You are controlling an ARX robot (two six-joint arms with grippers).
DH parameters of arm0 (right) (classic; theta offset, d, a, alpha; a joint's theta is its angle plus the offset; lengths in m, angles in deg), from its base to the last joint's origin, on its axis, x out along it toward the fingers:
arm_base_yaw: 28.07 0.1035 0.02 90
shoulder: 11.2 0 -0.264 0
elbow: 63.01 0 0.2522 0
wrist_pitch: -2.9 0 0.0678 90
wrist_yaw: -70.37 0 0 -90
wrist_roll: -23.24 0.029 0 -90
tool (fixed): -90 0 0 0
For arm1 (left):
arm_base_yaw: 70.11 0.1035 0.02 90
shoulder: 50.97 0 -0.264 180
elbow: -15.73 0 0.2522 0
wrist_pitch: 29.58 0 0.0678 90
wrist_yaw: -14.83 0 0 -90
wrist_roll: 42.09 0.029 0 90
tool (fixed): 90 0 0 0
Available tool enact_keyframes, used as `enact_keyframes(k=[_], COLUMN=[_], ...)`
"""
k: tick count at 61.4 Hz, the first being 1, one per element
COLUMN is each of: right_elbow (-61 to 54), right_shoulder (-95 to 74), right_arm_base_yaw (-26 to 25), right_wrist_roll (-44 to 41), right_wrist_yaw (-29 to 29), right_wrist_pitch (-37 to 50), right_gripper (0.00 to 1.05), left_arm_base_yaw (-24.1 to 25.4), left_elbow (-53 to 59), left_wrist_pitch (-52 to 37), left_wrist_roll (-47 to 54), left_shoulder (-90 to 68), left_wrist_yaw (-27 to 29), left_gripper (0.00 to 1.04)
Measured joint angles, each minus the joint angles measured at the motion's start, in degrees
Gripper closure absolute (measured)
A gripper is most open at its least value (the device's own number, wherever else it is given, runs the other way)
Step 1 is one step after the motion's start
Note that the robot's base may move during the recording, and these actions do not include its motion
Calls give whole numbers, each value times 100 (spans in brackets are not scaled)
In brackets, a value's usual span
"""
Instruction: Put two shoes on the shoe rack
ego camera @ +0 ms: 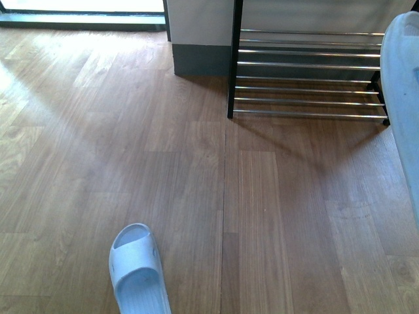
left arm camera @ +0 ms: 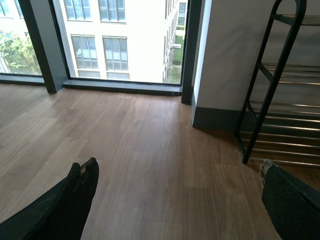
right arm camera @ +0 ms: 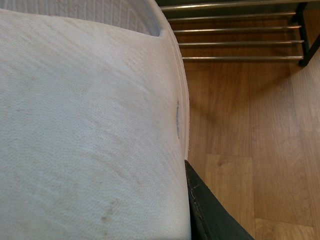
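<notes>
- Pale blue-white plastic: the floor sandal (ego camera: pixel 137 268) lies nearest, low on the left of the wooden floor (ego camera: pixel 196 170), toe pointing away from the robot.
- The left end effector (left arm camera: pixel 175 172) is released, its dark fingers (left arm camera: pixel 80 195) spread wide above bare boards.
- The right end effector (right arm camera: pixel 200 205) grasps the held sandal (right arm camera: pixel 90 125) (only one finger shows, pressed to its edge), raised at the right, short of the rack.
- The shoe rack (ego camera: pixel 308 72), black frame and chrome rods, stands farthest, against the wall (ego camera: pixel 196 26).

two pale slide sandals: a floor sandal (ego camera: pixel 136 269) and a held sandal (ego camera: pixel 400 91); one shoe rack (ego camera: pixel 308 65)
</notes>
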State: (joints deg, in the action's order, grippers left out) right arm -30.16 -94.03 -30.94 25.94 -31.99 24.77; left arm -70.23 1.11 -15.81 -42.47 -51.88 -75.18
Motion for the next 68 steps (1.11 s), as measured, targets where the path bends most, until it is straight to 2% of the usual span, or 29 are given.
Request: enact_keyframes(k=[9, 12, 15, 18, 22, 25, 33, 39, 51, 68], right_elbow=[0, 0, 0, 0, 0, 0, 0, 0, 0, 0], right_shoulder=[0, 0, 0, 2, 0, 0, 0, 0, 0, 0], right_arm_base_yaw=[9, 9, 9, 9, 9, 13, 13, 13, 13, 13], right_wrist_roll=[0, 0, 0, 0, 0, 0, 0, 0, 0, 0], right_wrist_yaw=[-17, -17, -15, -11, -15, -26, -20, -26, -20, -15], right_wrist_pitch=[0, 0, 0, 0, 0, 0, 0, 0, 0, 0], right_gripper=[103, 103, 103, 103, 103, 103, 103, 103, 103, 103], left_arm_base_yaw=[0, -210, -688, -938, -1126, -1169, -1355, -1449, -1480, -1816], left_elbow=[-2, -127, -396, -518, -533, -549, -1115, -1598, -2527, -3635], left_wrist_pitch=[2, 374, 1010, 1145, 778, 291, -1836, -2492, -2717, -2586], left_wrist_roll=[-2, -271, -835, -1239, -1860, -2177, -2544, -2483, -2258, -1541], left_shoulder=[0, -184, -828, -1510, -2605, -3425, -7025, -8800, -11604, -13752], left_wrist_yaw=[7, 754, 1950, 2664, 3069, 3025, 2695, 2531, 2020, 1606], left_gripper=[9, 9, 9, 9, 9, 9, 9, 9, 9, 9])
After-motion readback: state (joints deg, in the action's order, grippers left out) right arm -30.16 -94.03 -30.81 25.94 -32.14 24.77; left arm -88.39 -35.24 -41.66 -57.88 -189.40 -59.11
